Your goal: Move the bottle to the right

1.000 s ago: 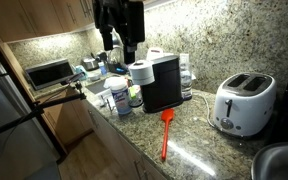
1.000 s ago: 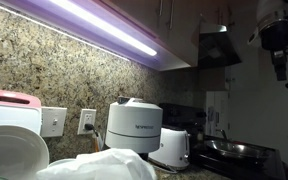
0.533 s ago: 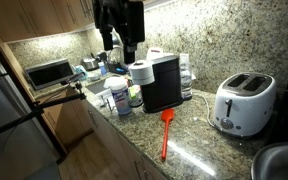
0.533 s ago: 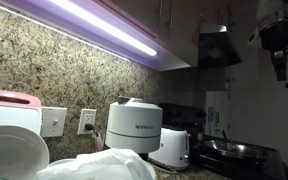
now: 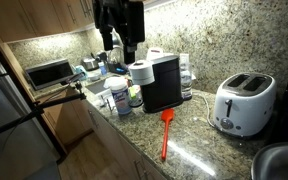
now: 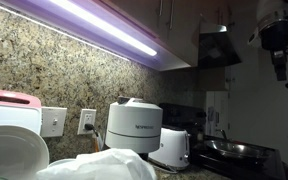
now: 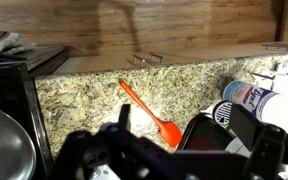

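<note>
White bottle [image 5: 118, 97] small, label unreadable | pincer [image 5: 127, 50] released overhead, fingertips hard to make out

Home kitchen: granite counter [image 5: 199, 150], toaster [image 5: 242, 103], wooden cabinets [image 5: 44, 15].

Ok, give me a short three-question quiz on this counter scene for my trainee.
1. True or false: the pincer is gripping the bottle.
2. The orange spatula lies: A) on the counter in front of the black appliance; B) in the pincer; C) on top of the bottle.
3. Fill in: the white appliance standing beyond the spatula is a ____.
Key: 1 false, the pincer hangs open and empty; 2 A; 3 toaster.
</note>
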